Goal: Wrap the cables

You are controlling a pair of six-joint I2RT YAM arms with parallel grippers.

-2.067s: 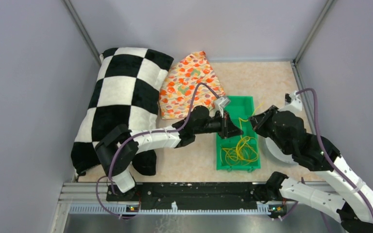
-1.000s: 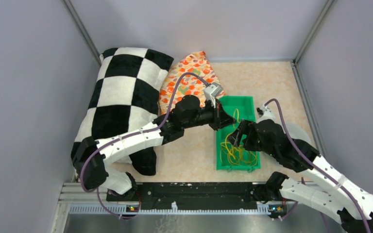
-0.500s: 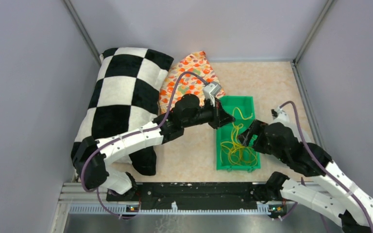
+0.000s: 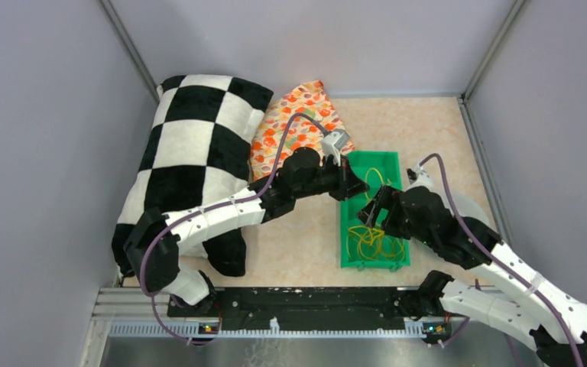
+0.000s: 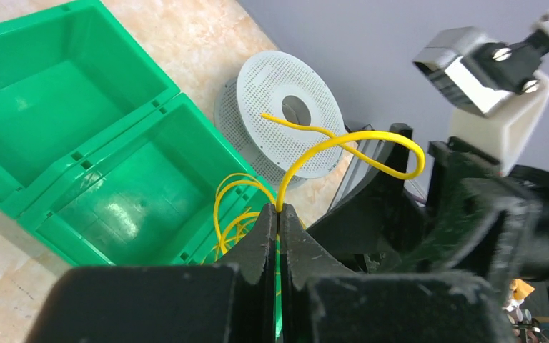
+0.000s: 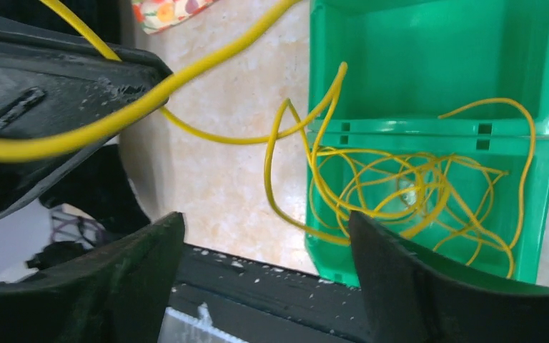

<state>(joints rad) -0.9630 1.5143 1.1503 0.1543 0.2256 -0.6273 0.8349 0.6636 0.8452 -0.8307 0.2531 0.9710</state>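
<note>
1. Top external showed the table (image 4: 428, 130) as the biggest item: a tan surface with grey walls on three sides.
2. Pillow (image 4: 191, 138), black-and-white checks, lay along the table's left side, from the far-left corner down toward the near edge.
3. Cloth (image 4: 294, 122), orange floral, lay just right of the pillow's far end, touching it, at the bin's far-left corner.
4. Bin (image 4: 386, 164), green with two compartments, sat right of centre with its long axis running near to far. A divider wall split it across the middle.
5. Spool (image 5: 271, 86), a white perforated disc, lay flat on the table just right of the bin. In the top view the right arm (image 4: 497, 260) mostly covered it.
6. Left gripper (image 5: 279, 214) hung over the bin's left wall by the far compartment. Its jaws were pinched tight on one yellow strand, which curled up into a loop past the tips.
7. Right gripper (image 6: 264, 218) sat above the bin's middle, facing the left one, near but apart. Its jaws were spread wide and held nothing; strands crossed the gap below without touching either finger.
8. Cables (image 6: 414, 193) were mostly a loose tangle in the near compartment. A couple of loops hung above the bin. One strand rose from the pile to the left gripper.
</note>
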